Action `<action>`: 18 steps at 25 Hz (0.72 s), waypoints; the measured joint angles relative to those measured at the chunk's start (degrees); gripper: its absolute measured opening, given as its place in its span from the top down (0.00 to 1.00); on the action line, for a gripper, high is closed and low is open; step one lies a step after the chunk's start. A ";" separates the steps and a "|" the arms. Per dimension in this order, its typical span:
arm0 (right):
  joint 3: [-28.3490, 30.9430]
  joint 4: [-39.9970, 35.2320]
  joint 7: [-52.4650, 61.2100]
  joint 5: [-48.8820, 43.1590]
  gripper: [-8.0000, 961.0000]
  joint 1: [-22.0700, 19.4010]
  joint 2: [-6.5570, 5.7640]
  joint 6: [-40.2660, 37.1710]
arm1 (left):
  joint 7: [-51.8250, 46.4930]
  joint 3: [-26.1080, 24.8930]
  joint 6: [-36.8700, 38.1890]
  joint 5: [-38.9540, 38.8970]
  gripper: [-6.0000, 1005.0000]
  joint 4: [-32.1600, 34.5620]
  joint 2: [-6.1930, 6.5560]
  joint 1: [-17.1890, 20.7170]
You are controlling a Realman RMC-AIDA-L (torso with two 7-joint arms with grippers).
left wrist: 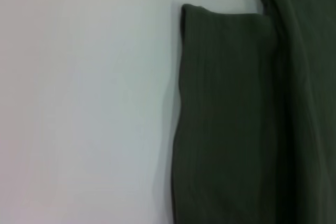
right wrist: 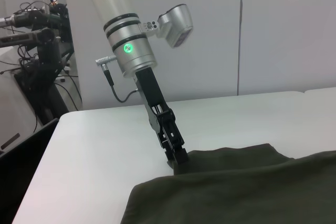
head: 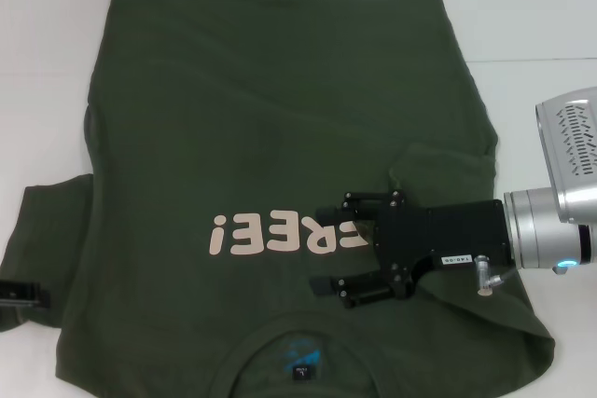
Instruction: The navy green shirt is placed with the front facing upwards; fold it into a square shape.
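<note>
The navy green shirt (head: 261,118) lies spread on the white table (head: 541,6), front up, with its pale "FREE!" lettering (head: 270,230) and blue neck label (head: 300,358) toward me. Its right side is folded in over the body. My right gripper (head: 322,247) hovers open over the chest, just right of the lettering, holding nothing. My left gripper (head: 19,293) sits at the outer edge of the left sleeve (left wrist: 226,119). The right wrist view shows that left gripper (right wrist: 177,160) pointing down, its tip at the sleeve's edge on the table, with the shirt (right wrist: 236,187) in front.
White table surface (left wrist: 79,103) extends left of the sleeve and to the right of the shirt. Beyond the table's far side stand a wall and a rack of cables and equipment (right wrist: 37,40).
</note>
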 joint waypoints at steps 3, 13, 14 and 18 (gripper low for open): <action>0.00 0.00 -0.11 0.00 0.08 -0.01 0.00 0.00 | -0.01 0.01 0.00 -0.10 0.10 -0.67 0.16 -0.31; 0.00 0.00 -0.78 0.00 0.08 -0.01 0.00 0.00 | -0.01 0.00 -0.59 -0.17 0.10 -1.42 0.24 -1.19; 0.00 0.00 -0.78 0.00 0.08 -0.01 0.00 0.00 | -0.01 0.00 -0.65 -0.14 0.10 -1.61 0.26 -1.29; 0.00 0.00 -0.78 0.00 0.08 -0.01 0.00 0.00 | -0.01 -0.01 -0.98 0.16 0.10 -2.38 0.37 -1.63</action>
